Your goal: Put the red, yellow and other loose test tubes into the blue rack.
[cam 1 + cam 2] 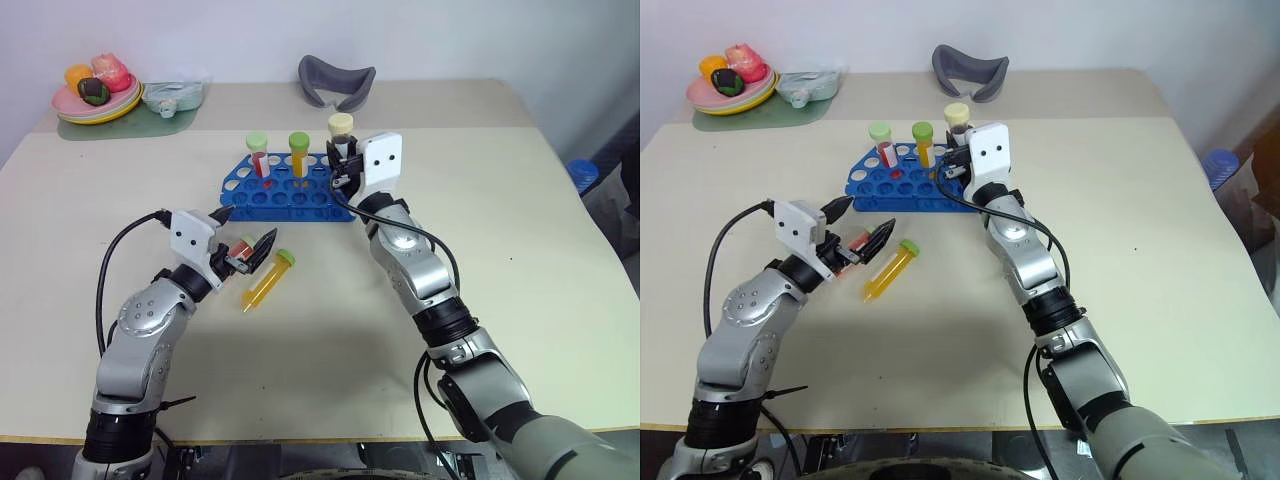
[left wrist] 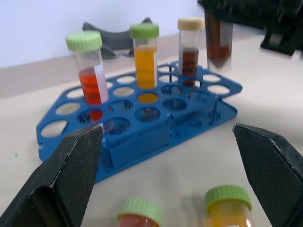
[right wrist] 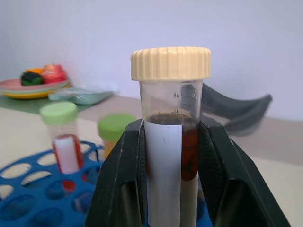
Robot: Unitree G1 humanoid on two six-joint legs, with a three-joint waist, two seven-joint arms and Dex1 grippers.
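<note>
Right claw (image 3: 165, 189) clamped on brown tube (image 3: 169, 142) above blue rack (image 1: 290, 195); keep upright, centre over hole. Left claw (image 1: 243, 238) spread apart nr loose tubes (image 1: 268, 280) on surface (image 1: 100, 180).

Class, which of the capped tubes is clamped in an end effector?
The dark brown tube with the pale-yellow cap, gripped upright by the right end effector over the blue rack.

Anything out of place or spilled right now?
No spill or damage. Two tubes lie flat on the table by the left gripper, a yellow tube and a red tube, outside the rack.
</note>
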